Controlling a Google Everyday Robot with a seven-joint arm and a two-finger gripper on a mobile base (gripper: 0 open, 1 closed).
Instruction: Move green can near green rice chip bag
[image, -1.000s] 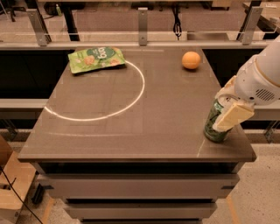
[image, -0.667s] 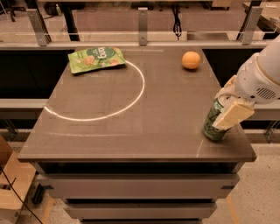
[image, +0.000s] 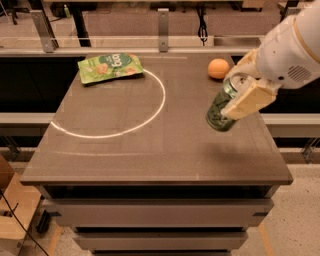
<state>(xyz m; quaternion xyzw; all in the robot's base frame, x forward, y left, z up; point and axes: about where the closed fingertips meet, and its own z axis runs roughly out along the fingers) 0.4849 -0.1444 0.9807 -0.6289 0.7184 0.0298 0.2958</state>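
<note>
From the one camera, the hand (image: 236, 95) was clamped on the green can (image: 217, 115), holding it tilted above the right side of the counter (image: 150, 150), near an orange (image: 218, 68). The chip bag (image: 110, 67) lay at the far left corner, well apart. To my eye, it wanted carrying leftward and setting upright beside the bag, not on it.

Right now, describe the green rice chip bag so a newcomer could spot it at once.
On the brown table, look at the far left corner, by the white ring. The green rice chip bag lies flat there, well away from the orange and the tool gripping the tilted green can over the right side. It alone is flat, wide and light green with white lettering.
</note>
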